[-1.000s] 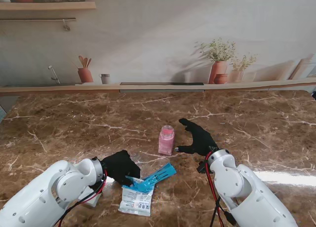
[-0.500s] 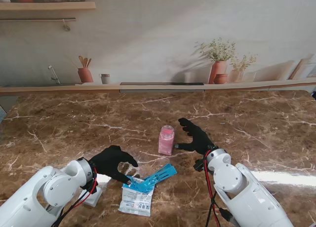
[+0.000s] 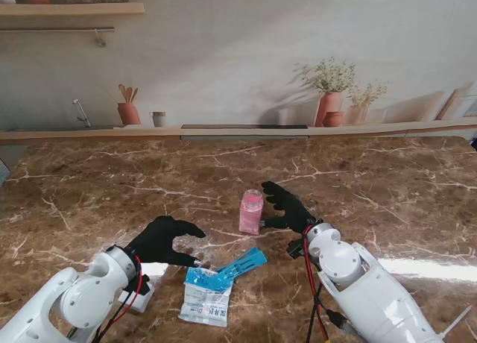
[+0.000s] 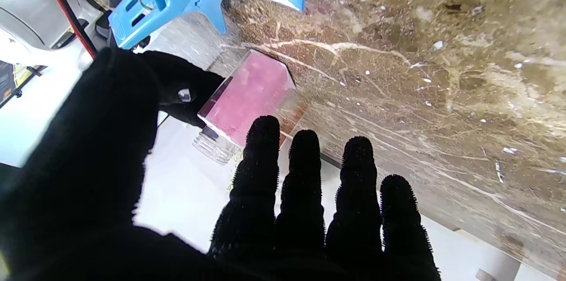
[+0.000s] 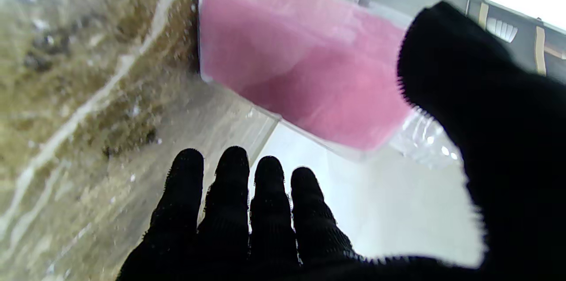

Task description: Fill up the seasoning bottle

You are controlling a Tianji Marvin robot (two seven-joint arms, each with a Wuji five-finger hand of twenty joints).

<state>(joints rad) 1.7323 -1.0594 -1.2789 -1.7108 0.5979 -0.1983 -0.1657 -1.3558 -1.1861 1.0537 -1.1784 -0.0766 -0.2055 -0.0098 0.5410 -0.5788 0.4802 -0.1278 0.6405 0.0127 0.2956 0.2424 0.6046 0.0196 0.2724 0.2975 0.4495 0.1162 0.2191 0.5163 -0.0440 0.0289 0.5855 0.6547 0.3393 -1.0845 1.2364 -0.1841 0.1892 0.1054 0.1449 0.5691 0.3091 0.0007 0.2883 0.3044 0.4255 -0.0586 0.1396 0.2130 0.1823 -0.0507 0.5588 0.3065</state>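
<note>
the left robot hand (image 3: 160,238) hovers open and empty, near a seasoning refill pouch (image 3: 206,304) with a blue clip (image 3: 231,268). at centre the seasoning bottle (image 3: 251,212) stands upright, uncapped, already mostly pink. the right robot hand (image 3: 291,209) is spread just beside it, not gripping. pouring seems undone. brown marble counter (image 3: 112,186); potted plants (image 3: 332,89) on the ledge behind.

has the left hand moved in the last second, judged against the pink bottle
Yes. The left hand has lifted off the blue clip on the packet and drawn back to the robot's left, opening. The seasoning bottle stayed put.
</note>
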